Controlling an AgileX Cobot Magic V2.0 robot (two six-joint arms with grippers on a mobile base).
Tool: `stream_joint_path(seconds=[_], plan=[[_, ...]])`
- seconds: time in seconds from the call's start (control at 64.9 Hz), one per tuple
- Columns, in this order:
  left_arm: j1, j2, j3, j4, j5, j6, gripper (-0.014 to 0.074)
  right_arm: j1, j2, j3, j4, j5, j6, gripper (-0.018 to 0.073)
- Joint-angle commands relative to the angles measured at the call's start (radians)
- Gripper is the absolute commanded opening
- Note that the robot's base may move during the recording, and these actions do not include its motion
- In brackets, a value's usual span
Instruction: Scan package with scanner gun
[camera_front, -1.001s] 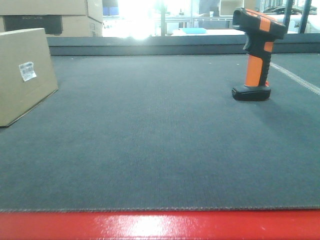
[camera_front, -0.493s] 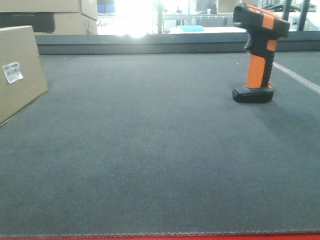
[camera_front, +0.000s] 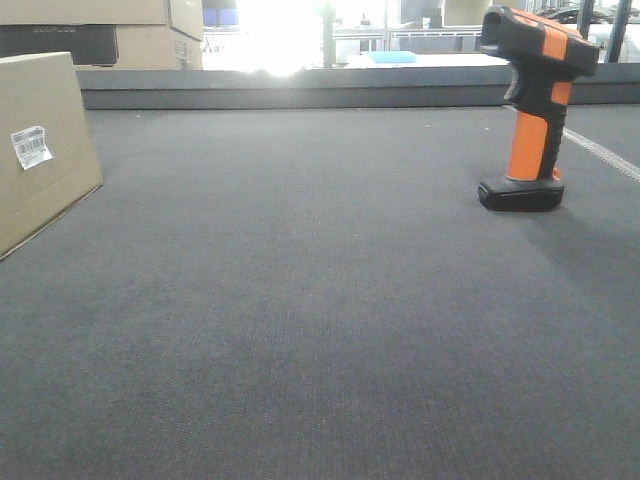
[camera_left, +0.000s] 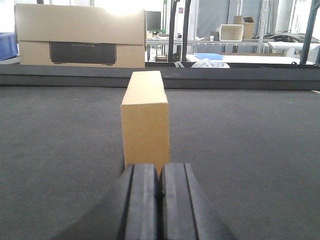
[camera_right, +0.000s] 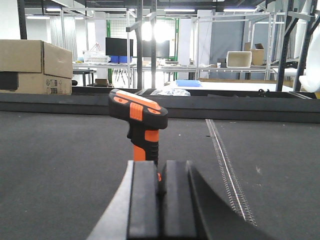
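Scanner gun (camera_right: 141, 120) beyond right jaws

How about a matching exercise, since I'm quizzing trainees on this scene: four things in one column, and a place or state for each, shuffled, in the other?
Column 1
1. package
2. scanner gun
3. left gripper
4. right gripper

Column 2
A. shut, empty, facing something orange and black
B. upright on its flat base, right side of the mat
C. shut, empty, facing something tan
D. left side of the mat, white label showing

Pairs: 1-D, 2-B, 3-C, 4-A
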Motion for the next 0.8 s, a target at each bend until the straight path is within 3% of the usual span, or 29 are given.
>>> stream_joint_path(seconds=[0.0, 0.662, 0.786], plan=[[0.001, -0.004, -0.001, -0.005, -0.015, 0.0, -0.0111, -0.002, -0.003, 0.0, 0.001, -0.021, -0.003, -0.0162], [0.001, -0.004, -0.001, -0.005, -0.015, 0.0, -0.0111, -0.002, -0.003, 0.0, 0.001, -0.021, -0.003, -0.0162], [0.001, -0.004, -0.001, 0.013, -0.06, 0.0, -0.0111, -0.002, -0.003, 0.0, 0.001, -0.021, -0.003, -0.0162]])
